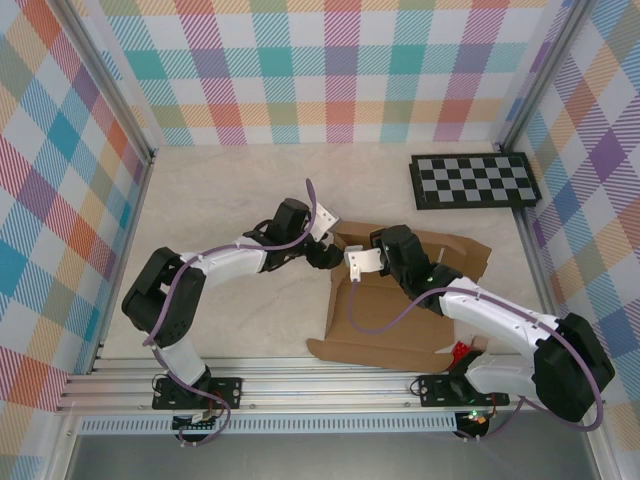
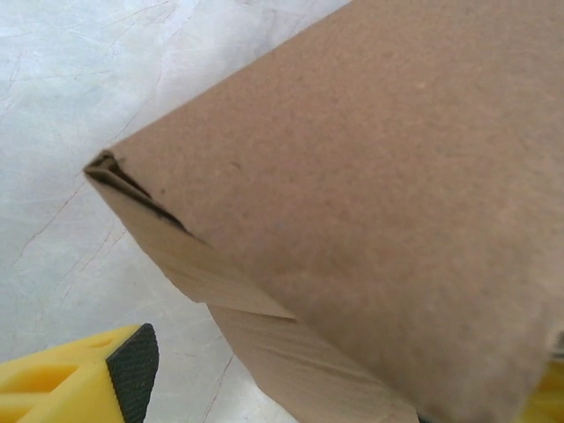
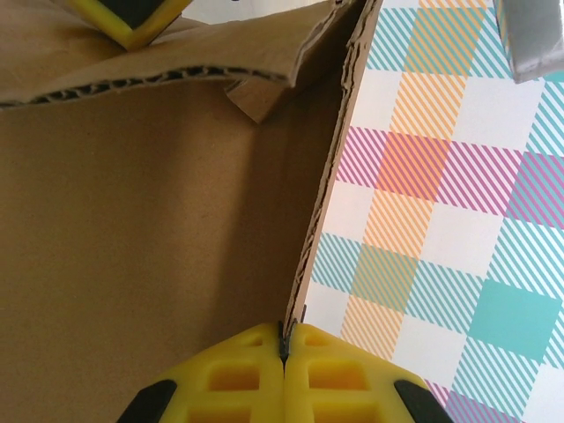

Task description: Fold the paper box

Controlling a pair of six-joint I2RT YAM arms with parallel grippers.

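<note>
Plain brown die-cut cardboard paper box point(image 1: 400, 345) is located half-folded centre-right on the pale worktop point(image 1: 230, 190), one raised wall pinched by the right tool point(image 3: 284, 348), left tool point(image 1: 325, 257) spread around a folded corner: unsupported, that corner could be sprung open or the wall creased.
</note>
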